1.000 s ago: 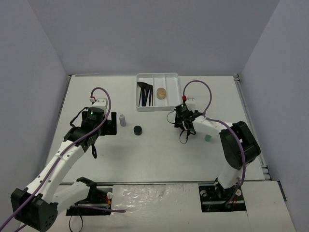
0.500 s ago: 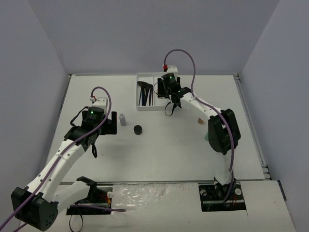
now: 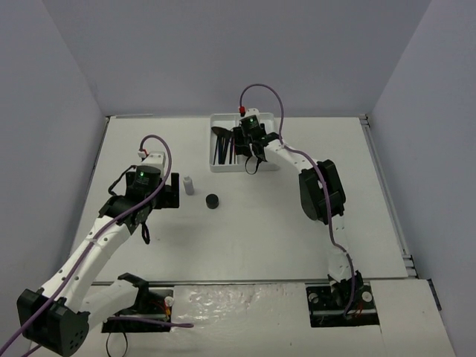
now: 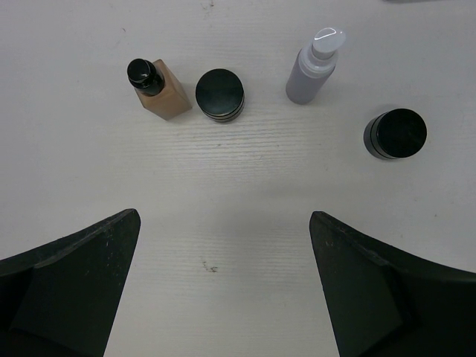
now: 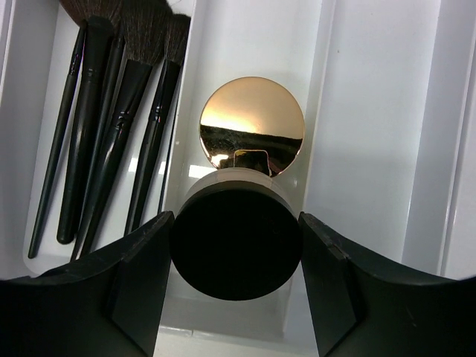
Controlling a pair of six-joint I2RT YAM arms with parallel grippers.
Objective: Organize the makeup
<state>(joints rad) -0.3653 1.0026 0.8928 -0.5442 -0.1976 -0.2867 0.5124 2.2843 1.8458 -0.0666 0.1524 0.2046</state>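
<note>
My right gripper [image 5: 236, 249] is shut on a round black compact [image 5: 236, 238] with a pale tan side. It holds it over the middle compartment of the white tray [image 5: 372, 111], just in front of a round gold jar [image 5: 251, 125]. Several thin black brushes [image 5: 111, 134] lie in the left compartment. From above, the right gripper [image 3: 248, 146] hangs over the tray [image 3: 266, 137]. My left gripper [image 4: 223, 223] is open and empty above the table. Ahead of it stand a tan bottle [image 4: 160, 89], a black compact [image 4: 220, 95], a pale bottle [image 4: 312, 71] and another black compact [image 4: 395, 134].
In the top view the pale bottle [image 3: 189, 184] and one black compact [image 3: 213, 200] stand right of the left gripper [image 3: 169, 192]. The tray's right compartment holds nothing. The right arm stretches across the table's right half and hides part of it.
The right arm has swung from the table right of centre up to the tray, carrying the compact. The left arm has not moved.
</note>
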